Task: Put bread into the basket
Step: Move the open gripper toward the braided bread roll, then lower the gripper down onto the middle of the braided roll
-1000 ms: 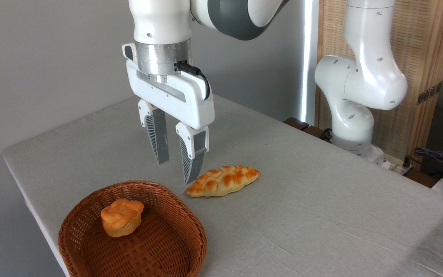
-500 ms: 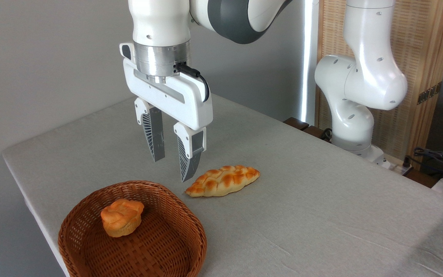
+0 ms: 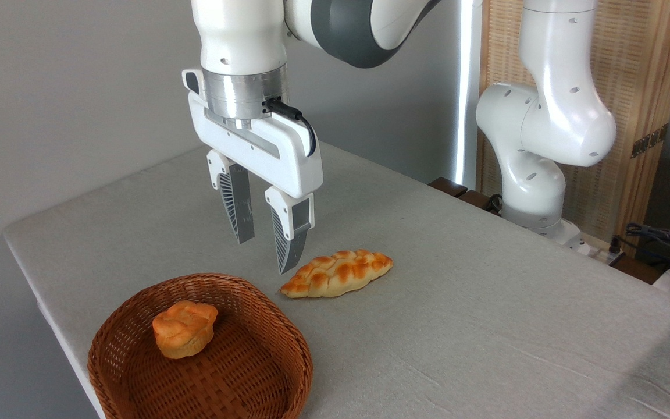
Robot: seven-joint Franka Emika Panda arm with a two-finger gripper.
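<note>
The bread (image 3: 338,273), a long braided loaf with a golden checkered crust, lies flat on the grey table just right of the basket. The brown wicker basket (image 3: 280,317) sits at the front left of the table. My gripper (image 3: 265,256) hangs in the air above the gap between the basket's far rim and the loaf's left tip. It is open, with nothing between its grey fingers (image 3: 241,209), and it touches neither bread nor basket.
A small round orange bun (image 3: 185,328) rests inside the basket. The arm's white base (image 3: 535,174) stands at the table's back right, with cables (image 3: 660,238) beyond it. The table's left edge (image 3: 38,291) runs close to the basket.
The gripper has hardly moved. It stays open. Bread, bun and basket have not moved.
</note>
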